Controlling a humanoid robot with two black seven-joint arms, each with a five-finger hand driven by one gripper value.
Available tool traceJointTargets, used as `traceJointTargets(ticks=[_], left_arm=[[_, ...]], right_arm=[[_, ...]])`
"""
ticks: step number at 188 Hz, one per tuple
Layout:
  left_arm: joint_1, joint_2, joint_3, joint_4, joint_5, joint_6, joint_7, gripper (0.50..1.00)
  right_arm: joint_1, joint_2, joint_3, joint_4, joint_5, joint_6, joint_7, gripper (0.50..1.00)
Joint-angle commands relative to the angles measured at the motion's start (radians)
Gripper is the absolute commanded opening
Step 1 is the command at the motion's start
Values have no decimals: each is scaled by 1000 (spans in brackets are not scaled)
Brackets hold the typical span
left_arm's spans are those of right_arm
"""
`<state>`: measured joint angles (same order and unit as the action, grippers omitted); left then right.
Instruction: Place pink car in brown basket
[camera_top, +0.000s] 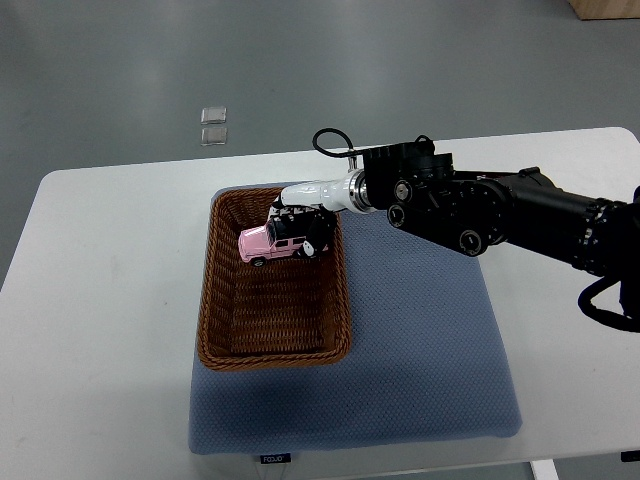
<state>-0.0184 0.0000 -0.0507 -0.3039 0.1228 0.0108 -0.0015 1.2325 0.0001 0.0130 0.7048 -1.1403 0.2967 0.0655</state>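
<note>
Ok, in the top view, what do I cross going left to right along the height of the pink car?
Bare white table → left wall of the brown basket → pink car held over the basket → right hand gripping it → blue mat → black right arm.

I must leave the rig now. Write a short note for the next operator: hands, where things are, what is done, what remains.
Right hand: shut on the pink car, over the far end of the brown basket.
Left hand: not in view.
Basket sits on the blue mat on the white table.
Done: car picked and brought over the basket.
Left: lower if needed, release the car, withdraw the hand.
</note>
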Motion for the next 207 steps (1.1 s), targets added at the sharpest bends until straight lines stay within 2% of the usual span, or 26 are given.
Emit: traceJointTargets(ticks=[1,14,23,41,69,87,114,149,178,207], left_arm=[[0,0,2,0,0,0,0,1000],[0,0,2,0,0,0,0,1000],[0,0,2,0,0,0,0,1000],[0,0,2,0,0,0,0,1000],[0,0,0,0,0,0,0,1000],[0,0,0,2,0,0,0,1000],[0,0,0,2,0,0,0,1000],[0,0,2,5,0,0,0,1000],[0,0,2,3,0,0,0,1000],[0,0,2,2,0,0,0,1000]], right_arm=[[-8,0,13,1,14,-1,4,860],[-8,0,15,-1,16,-2,7,866],[-8,0,19,1,16,-8,7,899],[-10,0,79,1,17,-19,8,901],[-48,0,309,-1,33,-19,20,899],[-120,-46,479,1,99,-19,45,899],[-257,-83,734,2,287,-21,80,899],[-472,-63,1028,1,692,-18,172,901],[-565,-52,1053,-28,1019,-16,183,905],[-577,-49,1053,-100,1090,-8,183,905]])
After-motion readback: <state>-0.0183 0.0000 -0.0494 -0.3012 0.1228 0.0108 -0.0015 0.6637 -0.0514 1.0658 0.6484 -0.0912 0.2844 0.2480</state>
